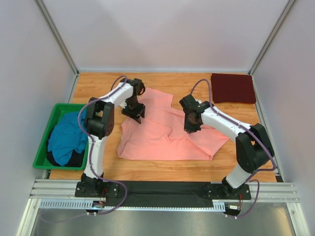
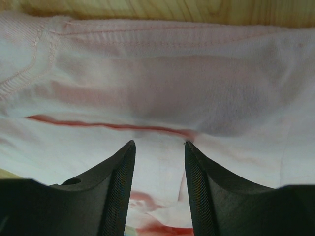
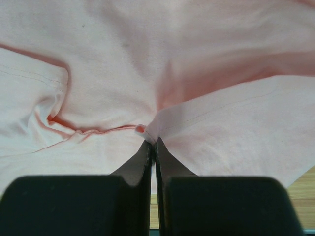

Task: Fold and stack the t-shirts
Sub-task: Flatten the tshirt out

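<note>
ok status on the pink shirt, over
Left gripper jaws open over salmon-pink t-shirt. Right gripper jaws shut on a fold of it. Shirt spread out, rumpled. Maroon t-shirt folded, far right corner.

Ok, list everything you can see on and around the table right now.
salmon-pink t-shirt: one, pink, spread rumpled mid-table
maroon t-shirt: one, dark red, folded, far right corner
teal-blue t-shirt: one, teal, bunched in the bin
dark cloth: one, blackish, under the teal shirt; kind unclear
green bin: one, green, table's left edge
table: one, light wood
left fingers: black, open, at the pink shirt's left side
right fingers: black, shut on a pink shirt fold
</note>
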`<state>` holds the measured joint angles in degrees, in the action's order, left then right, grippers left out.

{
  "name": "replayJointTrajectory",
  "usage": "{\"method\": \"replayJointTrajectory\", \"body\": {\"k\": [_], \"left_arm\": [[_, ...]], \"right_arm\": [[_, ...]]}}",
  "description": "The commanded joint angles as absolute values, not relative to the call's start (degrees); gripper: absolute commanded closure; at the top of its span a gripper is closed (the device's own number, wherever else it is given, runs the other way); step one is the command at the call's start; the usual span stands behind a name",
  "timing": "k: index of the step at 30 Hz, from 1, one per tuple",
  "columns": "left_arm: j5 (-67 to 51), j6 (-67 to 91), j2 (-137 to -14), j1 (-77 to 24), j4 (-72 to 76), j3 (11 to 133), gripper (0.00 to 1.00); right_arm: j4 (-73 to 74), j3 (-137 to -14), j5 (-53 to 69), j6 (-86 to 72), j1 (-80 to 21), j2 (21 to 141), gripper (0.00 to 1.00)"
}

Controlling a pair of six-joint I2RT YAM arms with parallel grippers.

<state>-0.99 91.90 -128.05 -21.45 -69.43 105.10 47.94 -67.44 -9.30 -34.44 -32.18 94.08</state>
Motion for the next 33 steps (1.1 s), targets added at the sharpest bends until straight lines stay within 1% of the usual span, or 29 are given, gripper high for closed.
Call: {"method": "replayJointTrajectory", "body": {"k": [1,6,12,23,28,29,32,33], "left_arm": [[-0.8,93.7,-129.2,-20.8,-69.2,107.5,0.48],[-0.1,92.8,-130.6,-20.8,-70.0,110.8,0.48],[-0.1,92.5,-130.9,-20.8,-69.8,110.7,0.48],[-2.6,91.7,-133.0,-20.9,-71.6,111.4,0.53],[-3.1,91.1,-133.4,-20.9,-71.8,111.6,0.58],[-3.1,91.1,-133.3,-20.9,-71.9,111.6,0.62],[-2.9,90.9,-132.8,-20.9,-71.7,111.6,0.68],[-2.9,90.7,-132.5,-20.9,-71.6,111.6,0.75]], "right_arm": [[47.7,-68.3,-9.3,-34.2,-32.3,92.5,1.00],[47.2,-68.4,-9.0,-34.3,-32.3,92.5,1.00],[47.2,-69.0,-9.0,-33.8,-32.2,94.0,1.00],[47.7,-71.4,-9.4,-33.1,-32.3,95.4,1.00],[47.8,-71.5,-9.6,-33.0,-32.3,95.6,1.00],[47.9,-71.5,-9.7,-33.0,-32.3,95.6,1.00],[48.0,-71.5,-10.0,-33.0,-32.3,95.5,1.00],[48.2,-71.8,-10.2,-33.0,-32.3,95.6,1.00]]}}
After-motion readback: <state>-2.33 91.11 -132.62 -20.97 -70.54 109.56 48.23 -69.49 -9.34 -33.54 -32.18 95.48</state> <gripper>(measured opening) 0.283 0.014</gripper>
